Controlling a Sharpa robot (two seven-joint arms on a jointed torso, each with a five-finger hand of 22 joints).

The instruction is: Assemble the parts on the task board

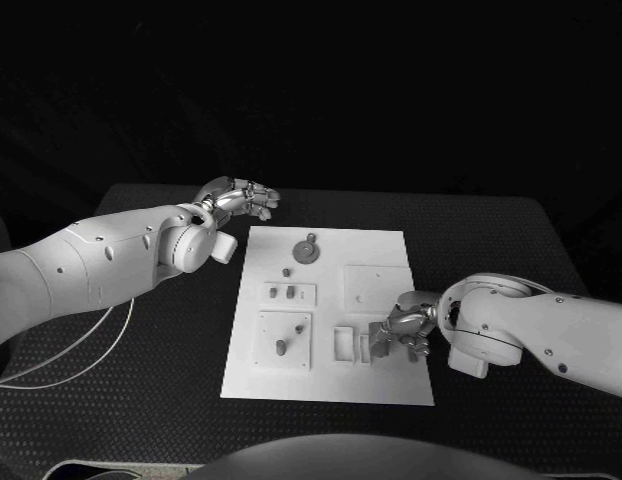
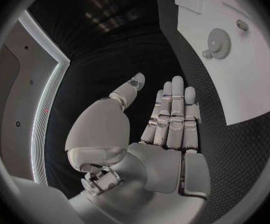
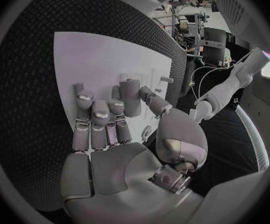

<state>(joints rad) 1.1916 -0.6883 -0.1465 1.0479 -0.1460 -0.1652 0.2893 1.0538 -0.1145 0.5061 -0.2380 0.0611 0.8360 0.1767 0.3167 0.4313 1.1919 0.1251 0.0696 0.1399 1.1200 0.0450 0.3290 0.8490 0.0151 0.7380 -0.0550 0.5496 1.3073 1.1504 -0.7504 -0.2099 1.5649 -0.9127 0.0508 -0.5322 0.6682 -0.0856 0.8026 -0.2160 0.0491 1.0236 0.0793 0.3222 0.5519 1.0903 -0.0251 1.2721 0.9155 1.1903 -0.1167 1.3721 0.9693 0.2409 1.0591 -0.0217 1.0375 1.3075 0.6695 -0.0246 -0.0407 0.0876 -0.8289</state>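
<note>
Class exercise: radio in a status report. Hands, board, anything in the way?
Left hand open, off the board's far left corner. Right hand over the board, near right edge; hold unclear. Gear flat on board. Nothing blocking.

Right hand point(image 1: 405, 333) covers task board point(image 1: 383, 250) near edge; parts point(image 1: 290, 292) too small.

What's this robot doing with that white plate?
It is putting small parts together on the white task board. Its right hand is down over the board's near right side, fingers at a part there; whether it grips anything is hard to tell. Its left hand is off the board's far left corner, open and empty. A gear lies flat near the board's far edge, untouched.
</note>
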